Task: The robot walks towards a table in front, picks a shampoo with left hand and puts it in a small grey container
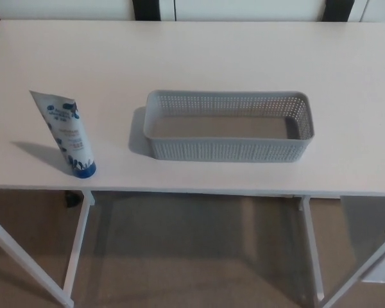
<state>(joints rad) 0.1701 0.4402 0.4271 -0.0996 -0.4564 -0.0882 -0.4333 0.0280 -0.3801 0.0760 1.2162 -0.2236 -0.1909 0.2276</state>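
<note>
One view only, from the head. Camera sits high, just short of the near edge of the white table [199, 58], tilted steeply down and facing across it. Mid-range: tabletop fills upper two thirds of frame, side to side; grey perforated basket [228, 150] near centre, shampoo tube [67, 131] centre left. Lower third looks past the edge onto white table legs [77, 247] and beige floor [192, 256]
</note>
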